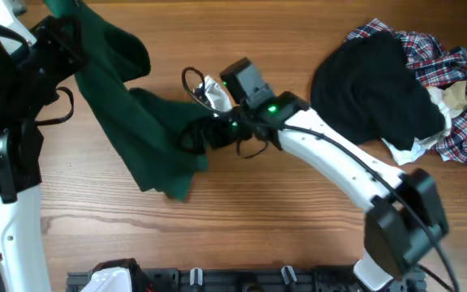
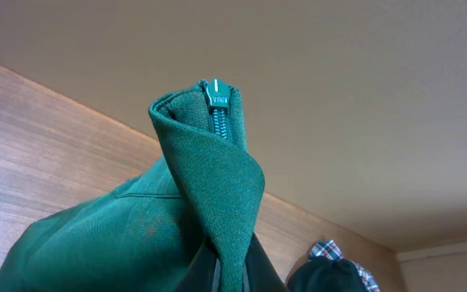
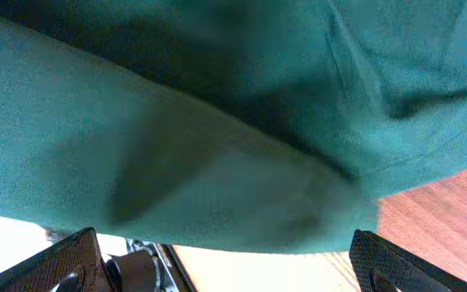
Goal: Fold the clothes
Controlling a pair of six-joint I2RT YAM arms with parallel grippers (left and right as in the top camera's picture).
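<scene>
The dark green garment (image 1: pixel 136 138) hangs from my left gripper (image 1: pixel 55 36) at the far left and drapes down onto the table. In the left wrist view my left gripper (image 2: pixel 232 276) is shut on a fold of the garment (image 2: pixel 209 178), with a zipper pull (image 2: pixel 219 97) at the top of the fold. My right gripper (image 1: pixel 205 131) is at the garment's right edge, well above the table. In the right wrist view its fingers (image 3: pixel 229 268) are wide apart, and the green cloth (image 3: pixel 217 122) fills the view just beyond them, not gripped.
A black garment (image 1: pixel 375 81) lies at the back right on top of a plaid shirt (image 1: pixel 456 69); both also show in the left wrist view (image 2: pixel 331 276). A black rack (image 1: pixel 217 280) runs along the table's front edge. The left arm's base (image 1: pixel 6 219) stands at the front left.
</scene>
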